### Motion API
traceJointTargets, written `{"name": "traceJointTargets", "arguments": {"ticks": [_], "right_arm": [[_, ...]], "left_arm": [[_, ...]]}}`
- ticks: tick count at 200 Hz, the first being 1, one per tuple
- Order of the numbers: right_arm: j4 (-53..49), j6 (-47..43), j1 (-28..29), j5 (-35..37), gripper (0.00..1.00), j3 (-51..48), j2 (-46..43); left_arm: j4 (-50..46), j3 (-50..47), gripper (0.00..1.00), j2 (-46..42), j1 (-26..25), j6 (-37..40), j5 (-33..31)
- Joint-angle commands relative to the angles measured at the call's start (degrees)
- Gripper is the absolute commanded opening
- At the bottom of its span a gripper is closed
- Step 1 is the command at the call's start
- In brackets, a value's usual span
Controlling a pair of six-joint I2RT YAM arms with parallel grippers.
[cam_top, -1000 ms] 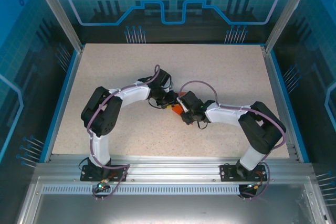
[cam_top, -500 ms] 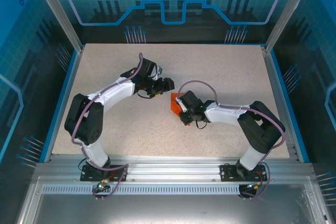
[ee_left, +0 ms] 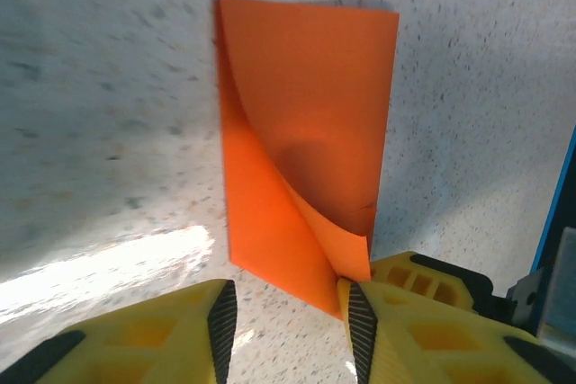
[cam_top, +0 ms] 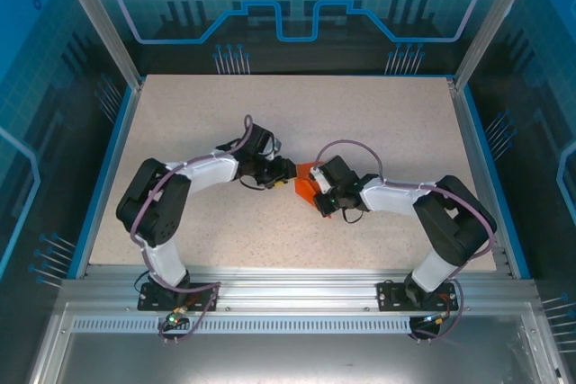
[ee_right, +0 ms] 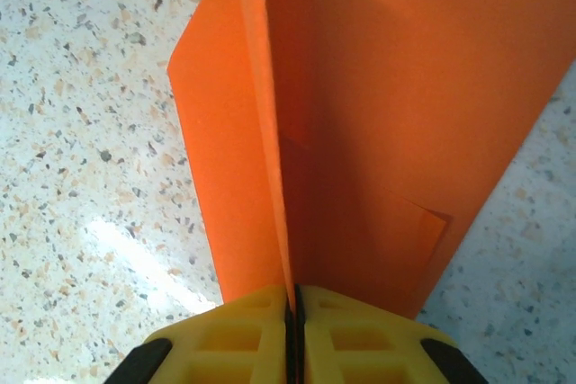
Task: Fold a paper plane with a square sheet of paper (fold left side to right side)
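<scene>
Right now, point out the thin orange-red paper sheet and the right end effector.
Thin orange-red paper sheet [ee_left: 310,105]: left wrist view, flat middle.
Right end effector [ee_right: 290,299]: right wrist view, between closed fingertips.

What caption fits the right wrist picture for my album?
Two yellow fingers pinch a half-folded orange-red paper sheet over a speckled table.

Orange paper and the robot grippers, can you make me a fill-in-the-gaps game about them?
1. The sheet of paper is the colour ____.
2. The right gripper is ____ (open or shut) on the sheet's edge.
3. The left gripper has its jaws ____ (open or shut), with bare table between them.

Missing words: orange, shut, open.
</scene>
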Motion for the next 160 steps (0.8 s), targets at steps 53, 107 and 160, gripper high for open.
{"name": "traceJointTargets", "arguments": {"ticks": [53, 107, 160], "right_arm": [[3.26, 3.46, -4.75, -7.94, 0.08, -3.59, -2.7], [4.33, 4.97, -6.59, -10.75, 0.07, -4.49, -2.95], [4.34, 6.36, -7.39, -11.8, 0.05, -4.57, -2.79]], "left_arm": [[2.3, 3.91, 0.25, 6.39, -3.98, -1.93, 1.44], [1.57, 6.2, 0.25, 8.24, -4.4, -1.86, 1.66], [0.83, 9.27, 0.23, 11.16, -5.15, -1.73, 1.51]]}}
